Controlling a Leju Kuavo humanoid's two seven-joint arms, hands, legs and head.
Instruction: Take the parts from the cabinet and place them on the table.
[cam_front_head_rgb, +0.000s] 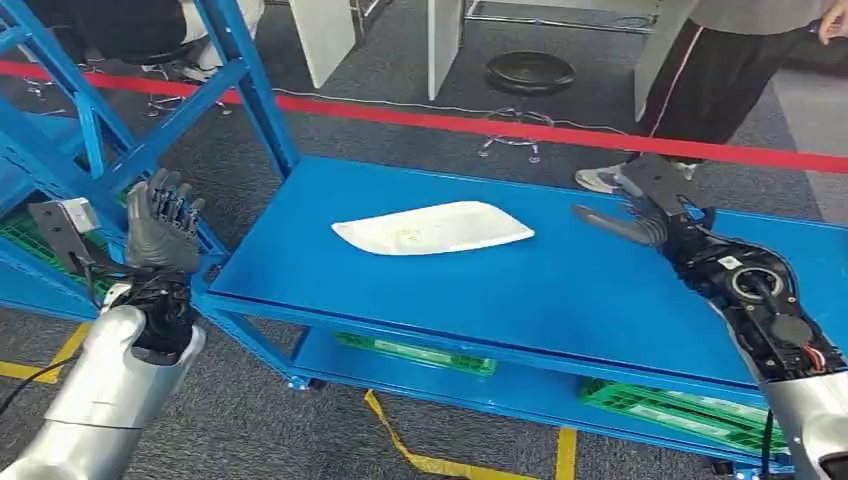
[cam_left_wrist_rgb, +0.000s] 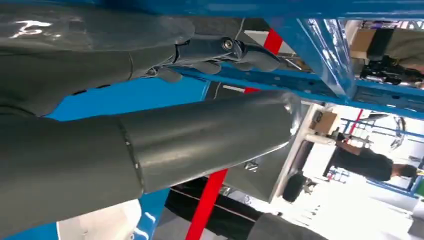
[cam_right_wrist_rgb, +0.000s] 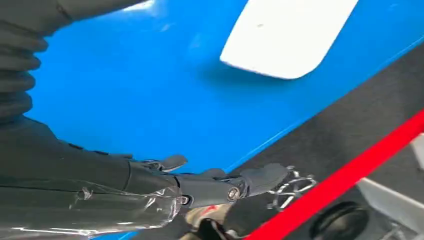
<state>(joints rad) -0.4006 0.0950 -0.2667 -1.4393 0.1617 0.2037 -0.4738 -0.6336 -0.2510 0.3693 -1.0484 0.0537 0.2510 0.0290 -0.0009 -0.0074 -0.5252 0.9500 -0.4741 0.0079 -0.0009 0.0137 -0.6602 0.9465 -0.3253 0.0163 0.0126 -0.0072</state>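
A white, flat, curved part lies on the blue table top, near its middle; the right wrist view catches its rounded end. My left hand is raised beside the blue cabinet frame, left of the table, fingers spread and holding nothing. In the left wrist view its thick thumb and darker fingers stretch out straight. My right hand hovers above the table's right part, fingers extended and empty, well right of the white part. The right wrist view has its fingers over the table's far edge.
Green crates sit on the table's lower shelf, and another green crate lies in the cabinet at left. A person stands behind a red tape line. A black stool stands beyond it. Yellow tape marks the floor.
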